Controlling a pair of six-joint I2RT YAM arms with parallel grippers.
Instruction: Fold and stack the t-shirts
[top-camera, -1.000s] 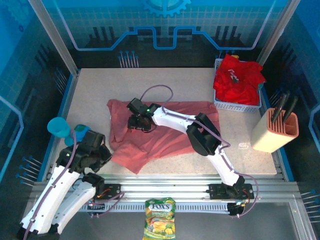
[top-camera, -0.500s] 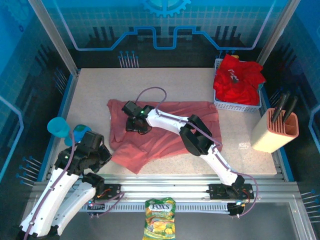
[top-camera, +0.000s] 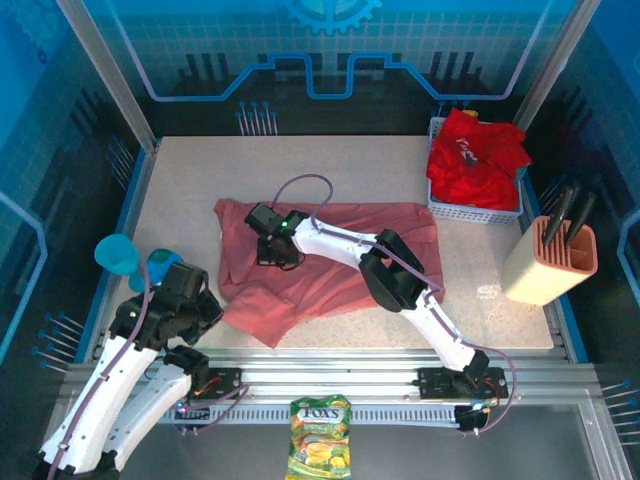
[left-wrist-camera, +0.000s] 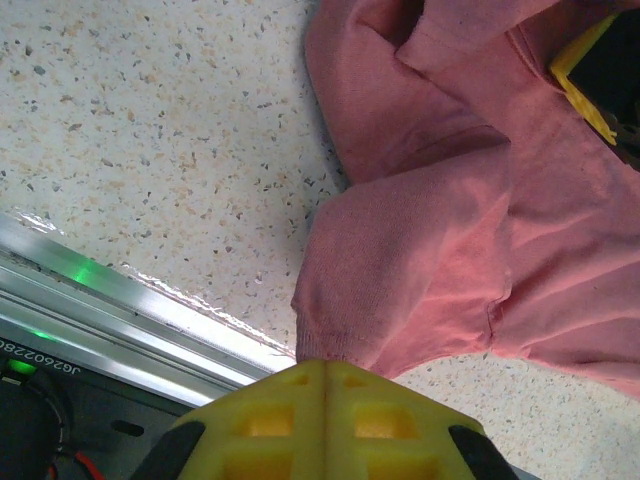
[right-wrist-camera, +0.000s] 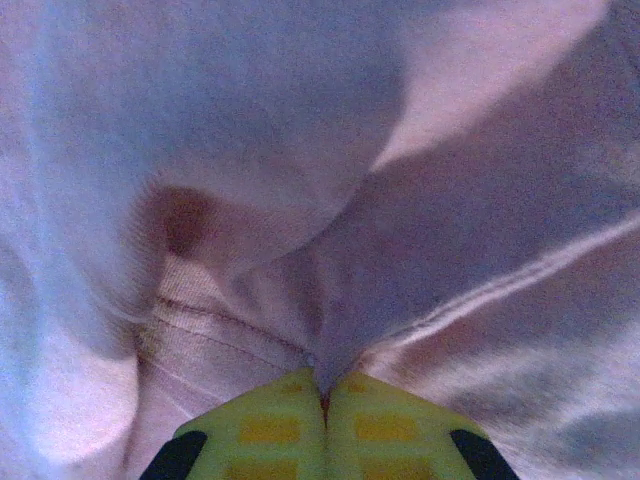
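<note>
A faded salmon-pink t-shirt (top-camera: 330, 265) lies crumpled across the middle of the table. My right gripper (top-camera: 268, 250) presses down on its left part, and in the right wrist view that gripper (right-wrist-camera: 325, 385) is shut with a fold of the pink cloth (right-wrist-camera: 330, 300) pinched between its tips. My left gripper (top-camera: 212, 304) hovers at the shirt's near-left corner. It is shut (left-wrist-camera: 322, 365), and the sleeve hem (left-wrist-camera: 400, 310) lies just past its tip. Bright red t-shirts (top-camera: 475, 160) are heaped in the white basket (top-camera: 478, 213) at the back right.
A tan knife block (top-camera: 550, 260) stands at the right edge. A blue cup (top-camera: 118, 252) sits off the table's left side. A candy bag (top-camera: 320, 437) lies below the metal front rail (left-wrist-camera: 120, 310). Bare speckled tabletop (left-wrist-camera: 150, 150) lies left of the shirt.
My right gripper lowered a little onto the pink t-shirt, then closed from open onto a fold of it. The left arm has stayed put.
</note>
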